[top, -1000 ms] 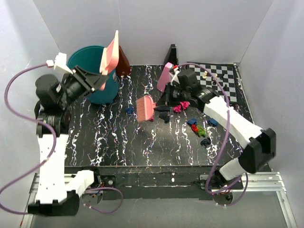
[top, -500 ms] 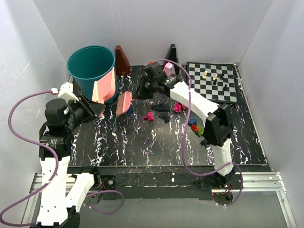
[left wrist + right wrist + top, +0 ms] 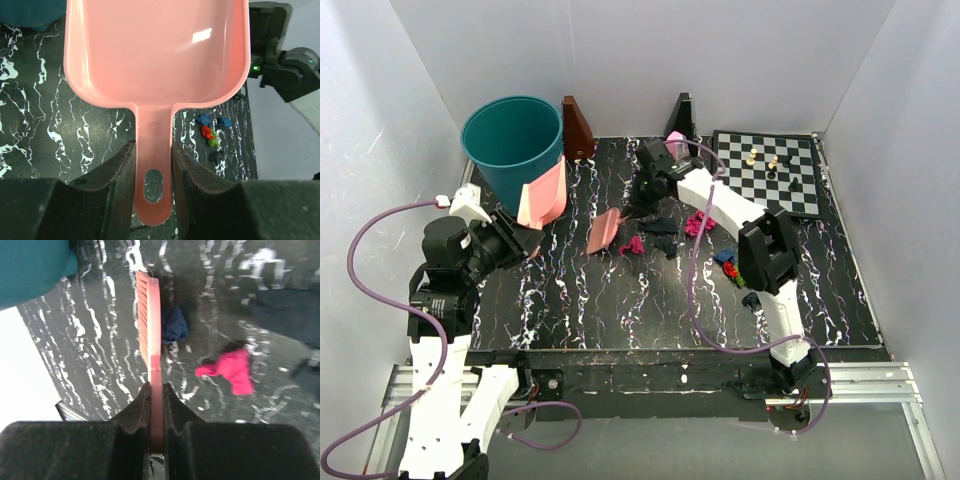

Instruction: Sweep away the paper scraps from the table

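Left gripper grips the pink dustpan, right gripper the pink brush.

Between the left gripper jaws, the dustpan is smooth, glossy plastic. Between the right gripper jaws, the brush is smooth plastic. Beyond them, crumpled matt paper scraps lie on the smooth, marble-veined table.

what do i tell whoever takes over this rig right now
Left gripper: shut on the pink dustpan handle, pan empty, beside the teal bin.
Right gripper: shut on the pink brush, bristles by a dark blue scrap and a magenta scrap.
Done: nothing in the pan.
Left: paper scraps on the table, mid-table and a cluster to the right; sweep into the pan, tip into the bin.
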`<state>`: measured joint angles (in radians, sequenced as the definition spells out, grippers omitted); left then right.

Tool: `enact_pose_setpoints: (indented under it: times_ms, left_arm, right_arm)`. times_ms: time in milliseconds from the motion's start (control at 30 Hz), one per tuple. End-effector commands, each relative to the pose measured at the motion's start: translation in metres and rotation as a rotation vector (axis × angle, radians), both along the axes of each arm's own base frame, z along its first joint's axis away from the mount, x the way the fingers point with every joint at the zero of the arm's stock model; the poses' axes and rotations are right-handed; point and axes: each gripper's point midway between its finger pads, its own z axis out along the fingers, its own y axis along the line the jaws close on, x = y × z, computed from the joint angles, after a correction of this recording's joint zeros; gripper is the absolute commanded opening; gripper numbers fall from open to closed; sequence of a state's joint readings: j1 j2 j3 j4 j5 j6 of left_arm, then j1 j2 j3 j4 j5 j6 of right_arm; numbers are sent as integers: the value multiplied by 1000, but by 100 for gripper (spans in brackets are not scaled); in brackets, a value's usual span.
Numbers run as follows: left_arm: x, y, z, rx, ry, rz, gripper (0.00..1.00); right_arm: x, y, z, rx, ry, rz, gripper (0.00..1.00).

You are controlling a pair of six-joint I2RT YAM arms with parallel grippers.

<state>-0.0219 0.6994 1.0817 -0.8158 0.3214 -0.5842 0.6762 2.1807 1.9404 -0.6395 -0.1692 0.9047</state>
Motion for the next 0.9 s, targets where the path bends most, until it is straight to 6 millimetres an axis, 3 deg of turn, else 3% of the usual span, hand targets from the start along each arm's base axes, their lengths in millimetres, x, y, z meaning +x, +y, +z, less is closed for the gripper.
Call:
enact_pose_setpoints:
  times_ms: [0, 100, 233, 467, 600, 767, 867]
  left_arm:
    - [2, -3, -2, -5, -11, -18, 0]
    - [6, -5, -8, -13, 4, -23, 0]
    - [11, -10, -15, -30, 20, -40, 0]
    - [17, -20, -25, -29, 38, -78, 0]
    - [19, -27, -35, -15, 46, -102, 0]
    - [21, -42, -53, 28, 67, -143, 0]
    - [22, -58, -64, 56, 74, -195, 0]
  right_arm:
    - [1, -88, 11, -204, -24, -59, 1]
    - [-6, -119, 22, -242, -29, -46, 1]
    - [-4, -136, 48, -240, -90, -27, 1]
    - [-1, -151, 139, -243, -247, -39, 1]
    - [-16, -184, 179, -298, -336, -115, 1]
    - [-53, -228, 183, -323, -358, -230, 1]
    - [-84, -243, 157, -268, -287, -229, 1]
